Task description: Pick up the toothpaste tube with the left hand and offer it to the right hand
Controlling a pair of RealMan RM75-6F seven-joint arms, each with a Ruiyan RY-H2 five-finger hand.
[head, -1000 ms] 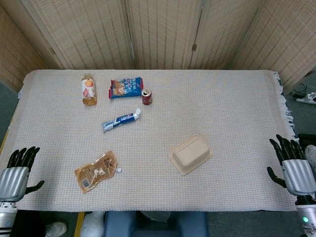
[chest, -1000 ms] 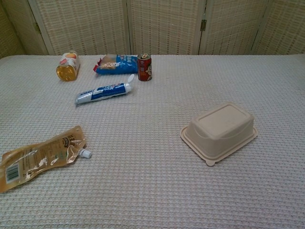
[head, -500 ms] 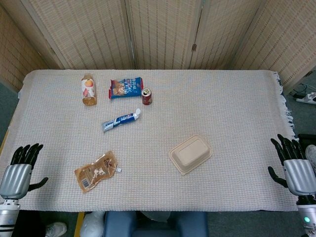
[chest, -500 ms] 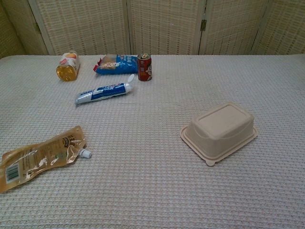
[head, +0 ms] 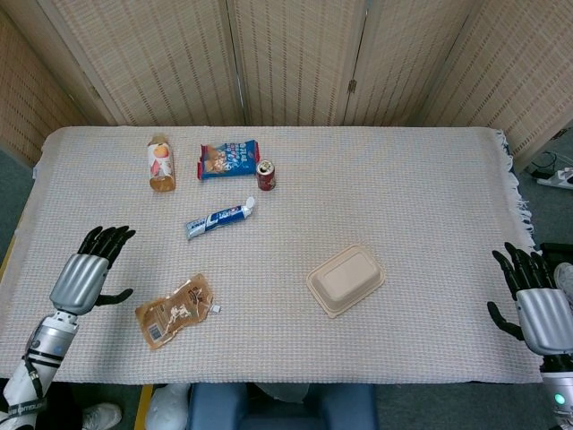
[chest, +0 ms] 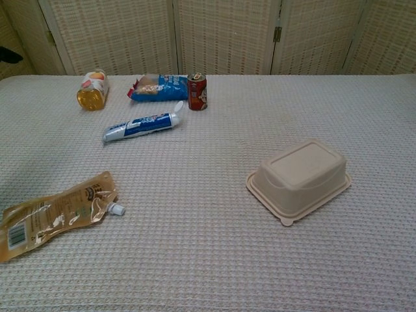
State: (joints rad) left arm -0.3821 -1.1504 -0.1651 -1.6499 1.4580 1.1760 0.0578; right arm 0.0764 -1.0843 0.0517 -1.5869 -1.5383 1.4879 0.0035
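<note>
Left hand [head: 85, 276] hovers with fingers spread and nothing in it, near the table's left edge by the brown pouch [head: 175, 310] — a low reach could snag that. Farther off lies the toothpaste tube [head: 220, 218], long axis slanting, cap toward the far right, just near of the red can [head: 266, 175], which a wide grasp might topple.

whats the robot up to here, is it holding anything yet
Nothing is held yet. The left hand is open above the table's near-left part, apart from the toothpaste tube, which lies flat near the red can. The right hand is open at the table's right edge. A tan pouch and a beige lidded container lie nearer the robot.
</note>
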